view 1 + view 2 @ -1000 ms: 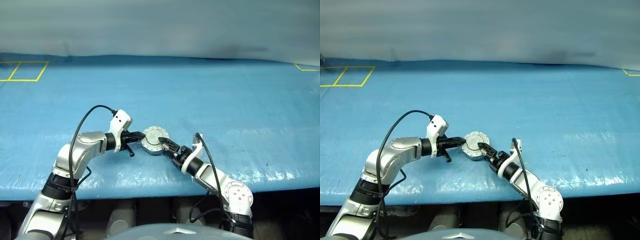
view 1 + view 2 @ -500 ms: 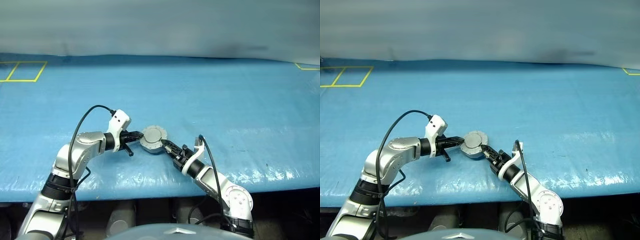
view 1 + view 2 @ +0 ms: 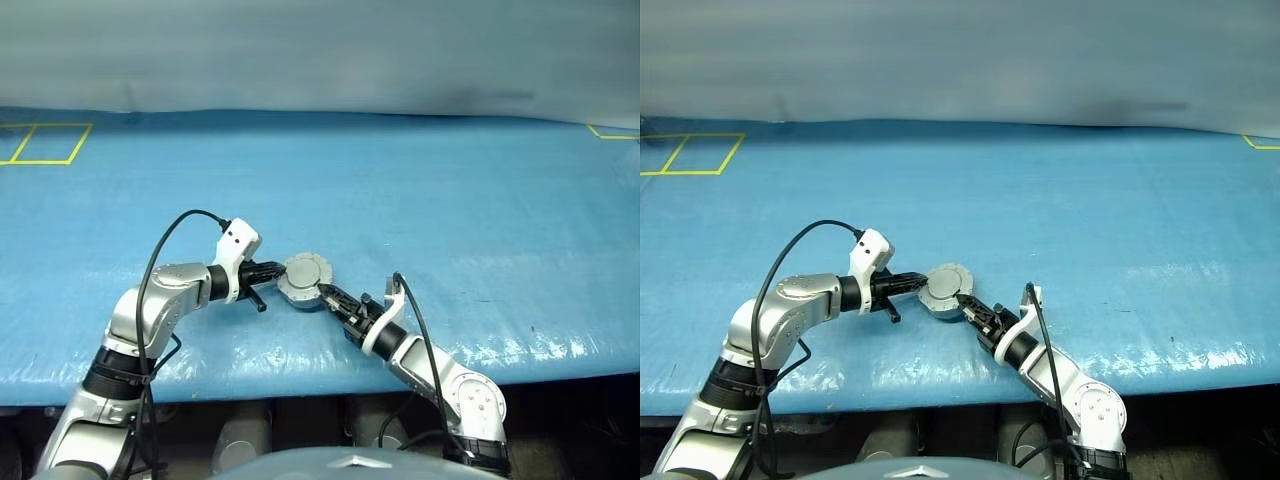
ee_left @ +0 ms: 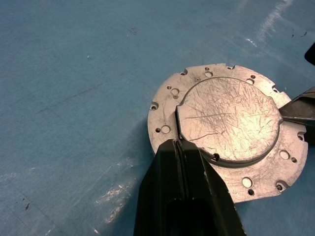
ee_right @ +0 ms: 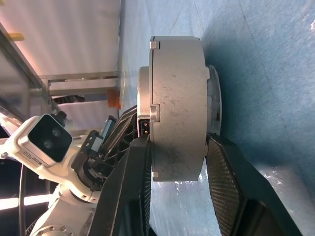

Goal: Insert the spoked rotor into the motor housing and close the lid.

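Silver-grey metal, round: the motor housing is sitting low and centre in the head views, on the blue plastic sheet that is covering the bench. Its closed face is showing as a scratched raised disc on a flange ringed with small holes; whether this disc is the lid cannot be told. Its side is reading as a thick plain grey drum.

Left pincer: reaching in from the lower left of the head views, black fingers pressed together with no gap, tips lying on the flange edge at the rim of the raised disc. Nothing is showing between the fingers.

Right pincer: coming up from the lower right of the head views, jaws partly parted and straddling the housing's thickness, one textured finger on each flat side; the fingers are lying close against the drum, gripping it at its near edge.

Yellow tape lines: marking a rectangle on the sheet at the upper left of the head view, well apart from the housing.

Black cable: looping over the left arm to a white wrist camera block.
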You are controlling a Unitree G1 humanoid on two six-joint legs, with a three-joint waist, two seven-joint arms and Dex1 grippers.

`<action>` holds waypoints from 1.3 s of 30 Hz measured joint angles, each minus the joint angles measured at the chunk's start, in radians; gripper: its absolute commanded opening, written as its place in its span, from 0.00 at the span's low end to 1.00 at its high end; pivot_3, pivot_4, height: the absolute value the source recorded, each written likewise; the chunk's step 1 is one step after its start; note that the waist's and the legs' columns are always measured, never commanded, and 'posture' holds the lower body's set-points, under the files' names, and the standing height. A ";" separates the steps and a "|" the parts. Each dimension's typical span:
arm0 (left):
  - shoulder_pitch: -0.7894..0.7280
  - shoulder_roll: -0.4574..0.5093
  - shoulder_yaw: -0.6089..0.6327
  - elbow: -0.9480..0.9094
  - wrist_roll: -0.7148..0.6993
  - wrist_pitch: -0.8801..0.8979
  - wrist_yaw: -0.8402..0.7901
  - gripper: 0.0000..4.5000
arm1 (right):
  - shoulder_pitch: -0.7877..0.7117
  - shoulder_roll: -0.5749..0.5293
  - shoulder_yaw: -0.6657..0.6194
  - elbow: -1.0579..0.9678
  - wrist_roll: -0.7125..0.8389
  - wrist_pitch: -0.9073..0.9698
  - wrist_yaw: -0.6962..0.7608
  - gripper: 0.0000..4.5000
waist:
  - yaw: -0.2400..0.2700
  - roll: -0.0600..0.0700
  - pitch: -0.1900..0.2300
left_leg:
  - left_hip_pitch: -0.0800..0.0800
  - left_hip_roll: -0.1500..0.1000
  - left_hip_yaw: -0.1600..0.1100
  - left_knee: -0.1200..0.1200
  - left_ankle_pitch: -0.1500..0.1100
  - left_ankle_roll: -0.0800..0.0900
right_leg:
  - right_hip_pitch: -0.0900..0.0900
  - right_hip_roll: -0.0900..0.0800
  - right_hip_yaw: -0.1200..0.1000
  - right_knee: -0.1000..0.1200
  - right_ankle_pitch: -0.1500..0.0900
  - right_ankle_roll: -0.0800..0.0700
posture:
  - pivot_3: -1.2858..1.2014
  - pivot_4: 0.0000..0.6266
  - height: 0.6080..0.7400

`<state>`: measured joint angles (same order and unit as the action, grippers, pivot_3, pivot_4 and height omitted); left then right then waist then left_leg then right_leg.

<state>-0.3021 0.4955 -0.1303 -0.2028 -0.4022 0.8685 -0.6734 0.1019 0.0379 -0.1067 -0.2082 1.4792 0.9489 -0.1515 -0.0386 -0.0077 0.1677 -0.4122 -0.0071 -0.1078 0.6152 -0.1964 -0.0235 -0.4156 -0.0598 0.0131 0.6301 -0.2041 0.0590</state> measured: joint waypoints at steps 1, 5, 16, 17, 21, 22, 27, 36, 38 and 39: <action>0.005 -0.023 0.016 -0.001 -0.001 0.004 0.026 0.00 | 0.001 0.000 0.002 0.000 0.002 0.000 0.000 0.28 | 0.000 0.000 0.000 | 0.000 0.000 0.000 0.000 0.000 0.000 | 0.000 0.000 0.000 0.000 0.000 0.000 | 0.52 0.24 1.00; 0.045 -0.128 0.128 -0.037 -0.042 0.049 0.146 0.00 | 0.006 0.005 0.018 -0.001 0.009 -0.004 -0.001 0.28 | -0.002 0.000 0.000 | -0.001 0.000 0.000 0.000 0.000 0.000 | -0.001 0.000 0.000 0.000 0.000 0.000 | 0.52 0.24 1.00; 0.271 -0.567 0.526 -0.197 -0.384 0.132 0.466 0.72 | 0.019 0.007 0.021 -0.005 0.049 -0.034 -0.025 0.28 | 0.003 -0.001 0.001 | -0.003 0.000 -0.001 0.004 0.000 0.000 | 0.001 0.000 0.000 -0.001 0.001 0.001 | 0.52 0.24 1.00; 0.295 -0.576 0.538 -0.196 -0.437 0.132 0.481 0.79 | 0.008 0.007 0.021 -0.002 0.051 -0.037 -0.026 0.28 | 0.002 -0.003 0.002 | -0.003 0.000 -0.001 0.005 0.000 0.001 | 0.000 0.000 -0.001 -0.001 0.001 0.001 | 0.52 0.24 1.00; 0.356 -0.582 0.597 -0.196 -0.653 0.131 0.542 1.00 | -0.058 -0.005 -0.001 0.001 0.064 -0.068 -0.019 0.28 | 0.002 -0.004 0.003 | -0.004 -0.001 -0.002 0.007 -0.001 0.000 | 0.001 0.000 -0.001 -0.001 0.001 0.001 | 0.52 0.24 1.00; 0.361 -0.581 0.597 -0.194 -0.673 0.133 0.547 1.00 | -0.067 -0.008 -0.007 0.001 0.066 -0.072 -0.016 0.28 | 0.002 -0.004 0.004 | -0.004 -0.001 -0.002 0.007 -0.001 0.001 | 0.001 0.000 -0.001 -0.001 0.001 0.001 | 0.52 0.24 1.00; 0.405 -0.579 0.586 -0.172 -0.886 0.122 0.617 1.00 | -0.144 -0.046 -0.041 0.017 0.070 -0.093 0.013 0.28 | 0.006 -0.004 0.004 | -0.004 -0.001 -0.002 0.006 -0.001 0.001 | 0.001 0.000 -0.001 -0.002 0.001 0.001 | 0.52 0.24 1.00; 0.432 -0.569 0.461 -0.148 -1.058 0.056 0.634 1.00 | -0.199 -0.044 -0.017 0.040 0.072 -0.090 0.019 0.28 | 0.002 -0.003 0.004 | -0.004 -0.001 -0.002 0.006 -0.001 0.001 | 0.001 0.000 0.000 -0.001 0.001 0.001 | 0.52 0.24 1.00; 0.436 -0.567 0.437 -0.139 -1.070 0.039 0.634 1.00 | -0.199 -0.037 0.000 0.039 0.074 -0.089 0.019 0.28 | 0.003 -0.003 0.004 | -0.004 -0.001 -0.002 0.006 -0.001 0.001 | 0.001 0.000 0.000 -0.001 0.001 0.001 | 0.52 0.24 1.00; 0.437 -0.566 0.427 -0.130 -1.075 0.030 0.634 1.00 | -0.199 -0.037 0.008 0.038 0.075 -0.088 0.019 0.28 | 0.003 -0.003 0.004 | -0.004 -0.001 -0.002 0.006 -0.001 0.001 | 0.001 0.000 0.000 -0.001 0.001 0.001 | 0.52 0.24 1.00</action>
<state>0.1350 -0.0704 0.2972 -0.3329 -1.4769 0.8985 -0.0391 -0.0971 0.0012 -0.0988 -0.1699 1.5539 0.8607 -0.1326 -0.0360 -0.0108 0.1714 -0.4161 -0.0084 -0.1094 0.6215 -0.1973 -0.0223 -0.4145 -0.0596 0.0127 0.6287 -0.2027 0.0597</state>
